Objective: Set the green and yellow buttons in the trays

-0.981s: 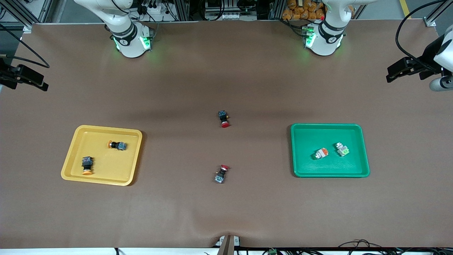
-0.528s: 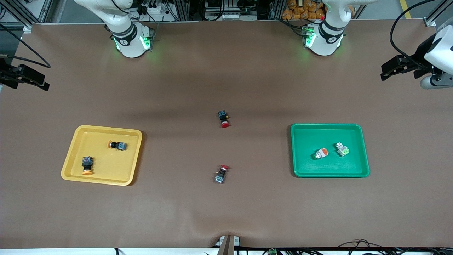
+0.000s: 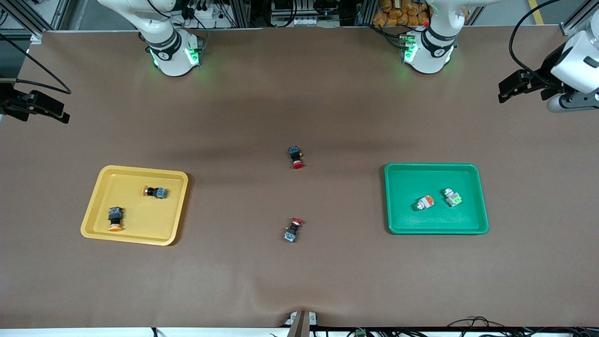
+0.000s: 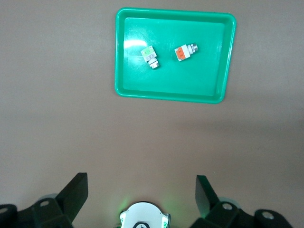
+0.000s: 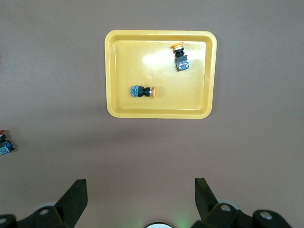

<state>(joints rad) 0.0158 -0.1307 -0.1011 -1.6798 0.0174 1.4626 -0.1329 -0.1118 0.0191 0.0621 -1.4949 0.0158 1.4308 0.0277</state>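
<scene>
Left gripper (image 4: 141,191) and right gripper (image 5: 141,191) spread wide, empty, up over bare table. Yellow-capped buttons (image 3: 155,192) in yellow tray (image 3: 104,178), white-silver pair (image 3: 425,202) in green tray (image 3: 482,220). Doesn't look done.

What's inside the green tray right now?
The green tray holds two white-silver buttons lying apart: one with an orange block, one with a green block. Nothing covers them; the rest of its floor is bare. Both tools are away from it.

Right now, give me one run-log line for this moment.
yellow plastic tray: two orange-capped buttons | green plastic tray: two white-silver buttons | left gripper: open, raised | right gripper: open, raised
</scene>
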